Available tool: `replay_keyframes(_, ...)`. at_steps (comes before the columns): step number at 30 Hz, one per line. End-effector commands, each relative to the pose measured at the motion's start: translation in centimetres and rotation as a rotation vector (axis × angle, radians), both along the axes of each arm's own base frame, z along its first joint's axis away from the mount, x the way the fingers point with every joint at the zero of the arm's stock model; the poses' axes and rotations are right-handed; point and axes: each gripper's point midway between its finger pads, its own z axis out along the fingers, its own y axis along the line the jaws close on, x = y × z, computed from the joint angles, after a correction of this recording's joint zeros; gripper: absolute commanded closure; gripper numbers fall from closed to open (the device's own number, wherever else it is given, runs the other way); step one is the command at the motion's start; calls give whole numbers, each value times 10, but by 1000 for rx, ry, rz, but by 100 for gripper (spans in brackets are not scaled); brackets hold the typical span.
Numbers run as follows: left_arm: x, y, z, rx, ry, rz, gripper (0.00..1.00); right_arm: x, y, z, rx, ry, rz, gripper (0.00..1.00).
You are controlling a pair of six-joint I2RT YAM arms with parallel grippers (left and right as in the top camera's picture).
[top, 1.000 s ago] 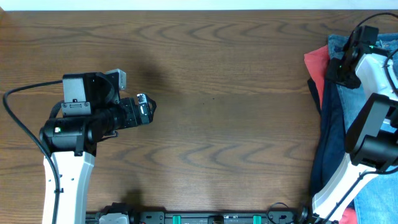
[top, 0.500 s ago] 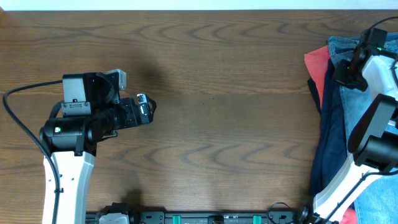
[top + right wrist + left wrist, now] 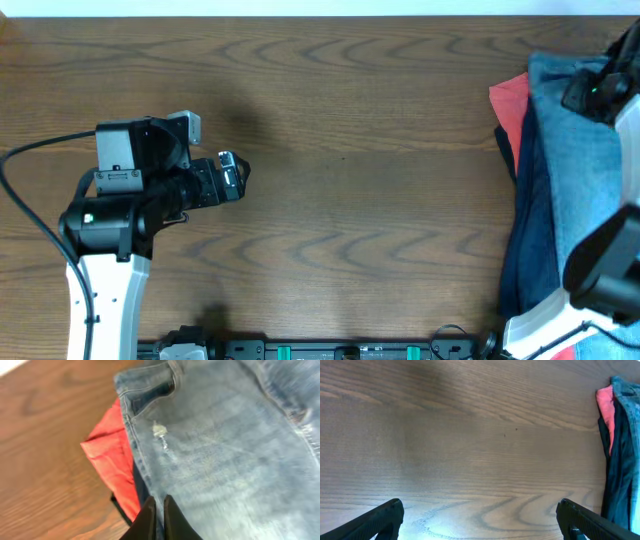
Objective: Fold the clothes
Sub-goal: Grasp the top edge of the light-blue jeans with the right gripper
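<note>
The clothes, light-blue denim jeans [image 3: 585,170], lie on top of a garment pile at the table's right edge. In the right wrist view the jeans [image 3: 225,445] fill most of the frame, with a pocket edge at the top. My right gripper [image 3: 159,506] is shut, nothing pinched between its fingertips. From overhead the right gripper [image 3: 588,92] sits high at the far right, the denim lying on the pile below it. My left gripper [image 3: 480,512] stands wide open over bare wood on the left side [image 3: 236,176], holding nothing.
A red-orange garment [image 3: 508,100] sticks out from under the jeans at the pile's upper left. A dark navy garment [image 3: 524,210] runs along the pile's left side. The wooden table [image 3: 360,200] stretches between the arms. A black cable [image 3: 30,200] loops beside the left arm.
My right gripper closed and rose toward the right edge, leaving the denim lying on the pile. The left arm barely shifted.
</note>
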Motion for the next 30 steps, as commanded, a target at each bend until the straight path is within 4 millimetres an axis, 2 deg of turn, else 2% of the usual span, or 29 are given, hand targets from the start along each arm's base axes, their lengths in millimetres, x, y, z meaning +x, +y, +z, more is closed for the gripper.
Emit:
replay_keyframes(1,2,-1,14,-10,-40,-4,2,-3,-1,-10,14,32,-2,99)
replay_keyframes(5,2,-1,15,-10,-40,-4,2,-4,-1,-17,21,51,-2,95)
replay_keyframes(6,2,-1,15,-10,-40,-4,2,-4,0,-19,23,56,0,89)
replay_keyframes(7,2,-1,14,-10,-40,-4,2,-5,0,-24,27,70,3,73)
replay_keyframes(8,2,-1,15,-10,-40,-4,2,-5,2,-29,24,85,21,67)
replay_keyframes(10,2,-1,15,-10,-40,-4,2,-7,8,-44,19,130,66,59)
replay_keyframes(15,2,-1,14,-10,-38,-4,2,-16,12,-92,13,274,117,49)
replay_keyframes(18,3,-1,13,-10,-36,-4,2,-23,11,-115,24,342,113,50)
replay_keyframes(23,3,-1,13,-9,-37,-3,2,-27,15,-134,40,393,131,57)
replay_keyframes(28,3,-1,13,-9,-36,-3,2,-33,0,-136,-18,422,72,86)
replay_keyframes(30,3,-1,13,-10,-36,-4,2,-32,-2,-136,-17,418,67,88)
